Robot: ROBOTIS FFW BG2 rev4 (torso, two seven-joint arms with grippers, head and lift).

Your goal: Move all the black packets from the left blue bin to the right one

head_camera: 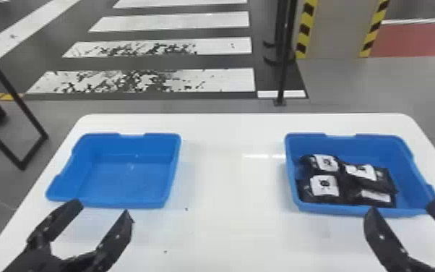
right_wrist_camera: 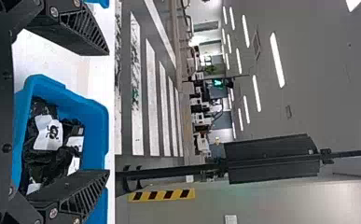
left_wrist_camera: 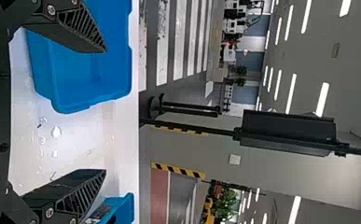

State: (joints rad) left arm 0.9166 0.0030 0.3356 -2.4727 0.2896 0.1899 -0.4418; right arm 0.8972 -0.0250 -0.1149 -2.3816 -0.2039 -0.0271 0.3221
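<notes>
Loosely heaped, the crinkly black packets point(head_camera: 350, 181) with white labels lie in the smooth-walled right bin point(head_camera: 336, 208). Both the left gripper point(head_camera: 103, 208) and right gripper point(head_camera: 401, 206) have fingers spread wide, gripping nothing.

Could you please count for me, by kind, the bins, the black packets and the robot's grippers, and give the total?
Left blue bin and right blue bin: 2
Black packets, by their visible white labels: 4
Left gripper and right gripper: 2
Total: 8
</notes>
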